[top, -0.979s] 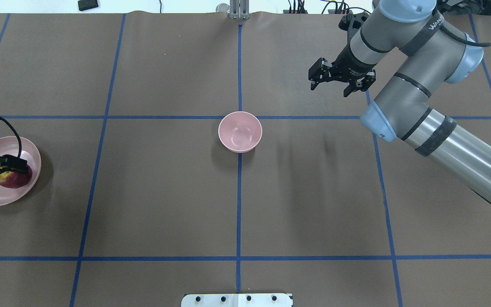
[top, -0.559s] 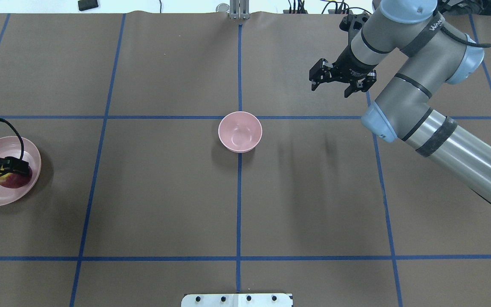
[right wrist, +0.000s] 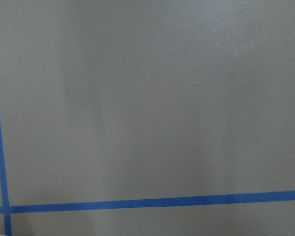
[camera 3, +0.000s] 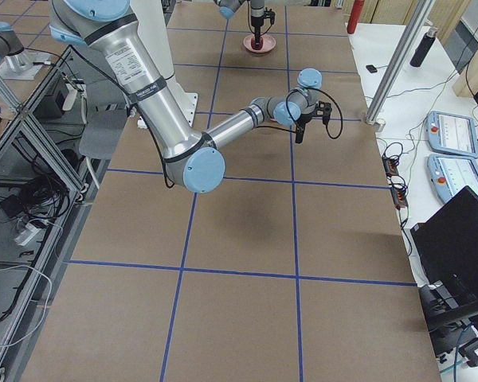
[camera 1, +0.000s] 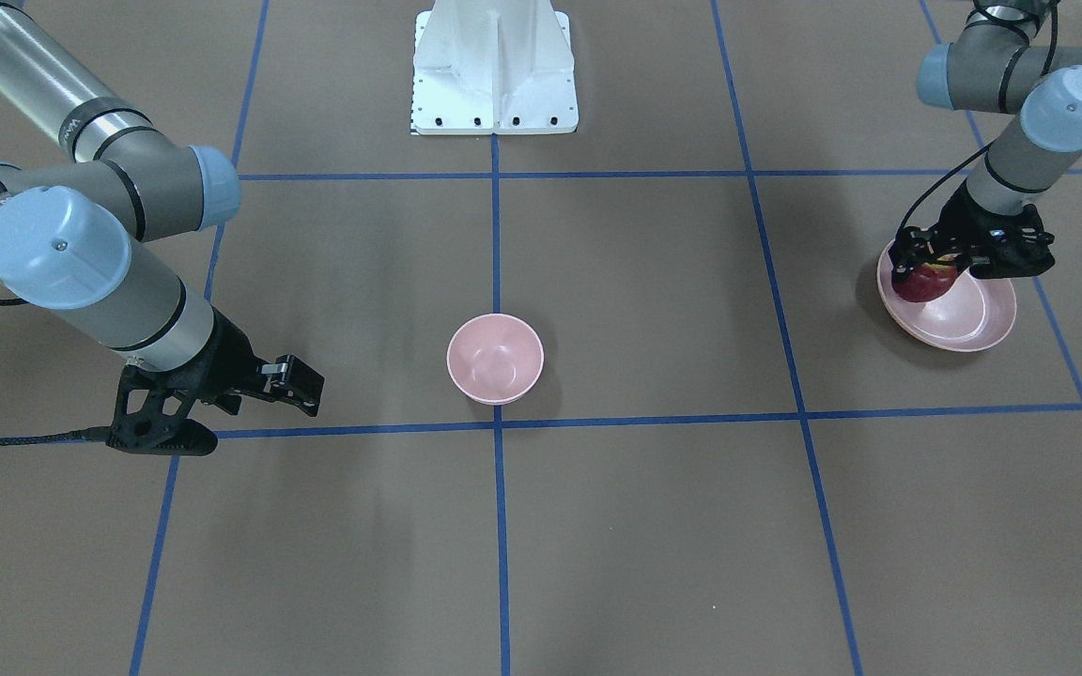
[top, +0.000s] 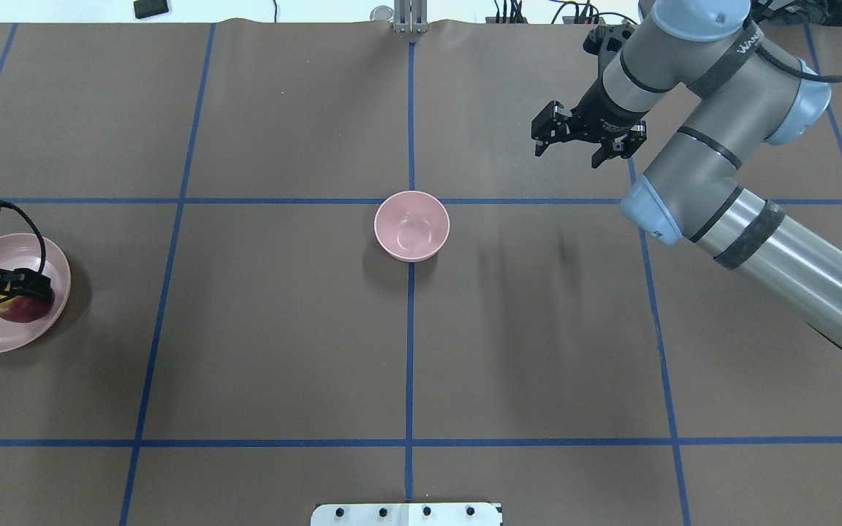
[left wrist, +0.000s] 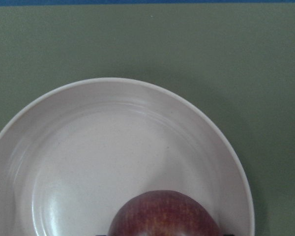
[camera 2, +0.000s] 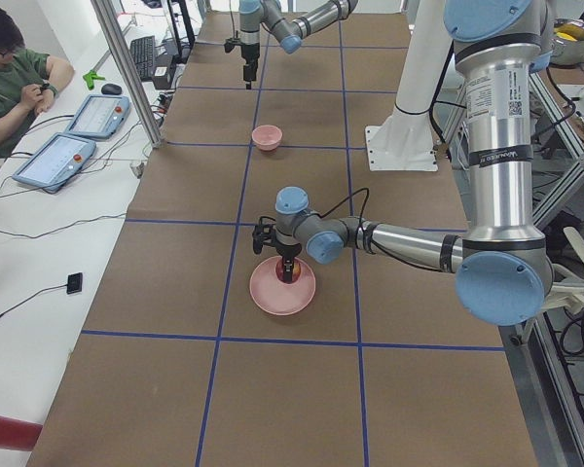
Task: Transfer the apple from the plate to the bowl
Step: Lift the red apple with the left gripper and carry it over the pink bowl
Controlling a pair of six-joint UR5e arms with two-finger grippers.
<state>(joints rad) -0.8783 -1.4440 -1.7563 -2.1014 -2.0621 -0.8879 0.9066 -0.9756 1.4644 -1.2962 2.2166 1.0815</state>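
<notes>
The left hand [camera 1: 926, 270] is closing on the apple [camera 1: 917, 285] across its widest sides at the plate [camera 1: 971, 325]; it looks firm, smooth and fairly light (likely bruises if squeezed).

You're getting the overhead cam looking fwd and down from behind the robot base [camera 1: 494, 75]. The front cam's facing it steeply from opposite, both sharing the bowl [top: 411, 225] at center. Side cams are looking along the table [camera 2: 302, 389] from either end, farther off. L wrist cam's hovering close over plate [left wrist: 113, 162] and apple [left wrist: 163, 214]. R wrist cam's looking close at tabletop w/ blue tape [right wrist: 137, 200].
</notes>
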